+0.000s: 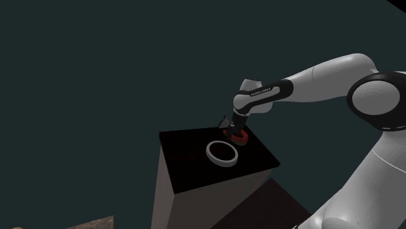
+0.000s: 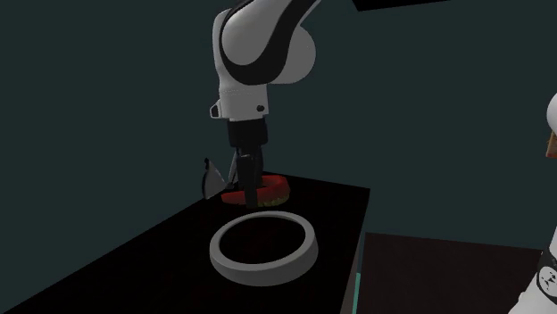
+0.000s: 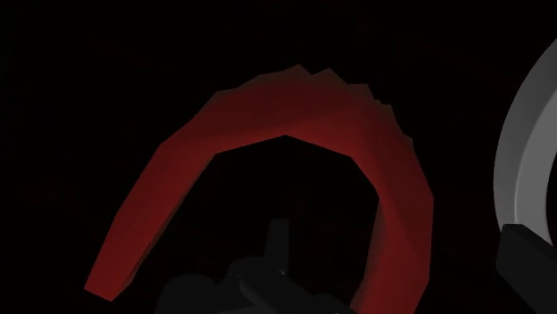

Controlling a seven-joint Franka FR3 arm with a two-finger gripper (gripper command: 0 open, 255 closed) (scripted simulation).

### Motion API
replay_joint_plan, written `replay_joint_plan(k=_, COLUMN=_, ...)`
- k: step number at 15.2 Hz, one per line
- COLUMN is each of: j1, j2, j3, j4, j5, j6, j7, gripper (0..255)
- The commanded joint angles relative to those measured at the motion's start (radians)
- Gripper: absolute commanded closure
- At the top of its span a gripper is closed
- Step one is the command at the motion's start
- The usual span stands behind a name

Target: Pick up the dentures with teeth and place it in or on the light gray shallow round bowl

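The red dentures (image 1: 238, 136) (image 2: 270, 189) lie on a black tabletop (image 1: 189, 162) (image 2: 152, 245), just behind the light grey shallow round bowl (image 1: 222, 153) (image 2: 263, 250). My black gripper (image 1: 229, 126) (image 2: 230, 182) is down at the dentures with its fingers apart. One finger (image 2: 211, 177) stands clear on the side away from them, and the other (image 2: 251, 178) is at their red arch. In the wrist view the dentures (image 3: 295, 111) show as a red horseshoe close ahead, with the bowl's rim (image 3: 527, 161) beside one fingertip (image 3: 528, 263). I cannot tell whether a finger touches the dentures.
The table is a narrow tall block whose edges drop off close around the bowl. A dark plain wall stands behind. A lower dark surface (image 2: 446, 276) lies beside the table. White shapes (image 2: 546, 268) rise at the second exterior view's right edge.
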Motion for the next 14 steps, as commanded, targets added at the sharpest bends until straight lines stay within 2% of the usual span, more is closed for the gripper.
replay_joint_plan(k=1, j1=0.000, j2=0.001, j3=0.000, j4=0.000, j5=0.000, j6=0.002, j7=-0.001, gripper=0)
replay_joint_plan(k=5, j1=0.000, j2=0.001, j3=0.000, j4=0.000, j5=0.000, j6=0.002, j7=-0.001, gripper=0)
replay_joint_plan(k=6, j1=0.000, j2=0.001, j3=0.000, j4=0.000, j5=0.000, j6=0.002, j7=-0.001, gripper=255)
replay_joint_plan(k=14, j1=0.000, j2=0.001, j3=0.000, j4=0.000, j5=0.000, j6=0.001, j7=-0.001, gripper=255)
